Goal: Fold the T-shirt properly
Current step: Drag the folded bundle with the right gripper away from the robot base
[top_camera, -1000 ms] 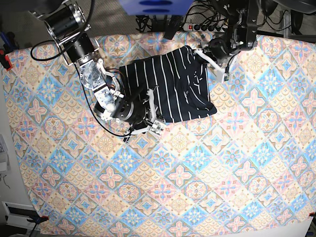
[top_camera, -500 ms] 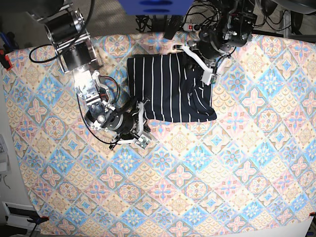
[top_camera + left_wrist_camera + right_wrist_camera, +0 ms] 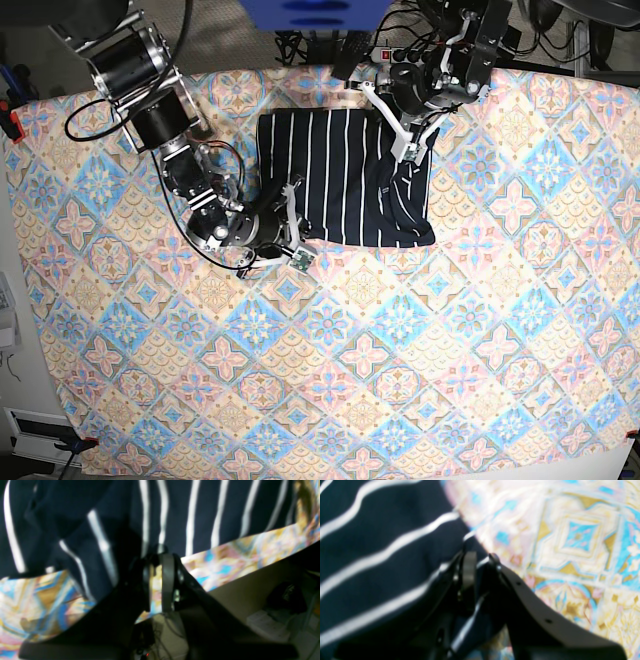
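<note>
shirt spot: the T-shirt lies folded into a rough rectangle on the far middle of the patterned cloth.
left gripper: at the shirt's far right corner, jaws nearly together with tablecloth showing in the slit, but I'd call it clenched on the shirt's edge.
right gripper: at the shirt's near left corner, pinching the hem.
risk: if that pinch drags sideways, the whole stack slides on the cloth and the fold skews.
risk two: the right edge of the shirt is rumpled, so pressing there could lock creases in.
fabric: thin floppy knit, navy with white stripes.
cloth: flat pastel diamond print.
</note>
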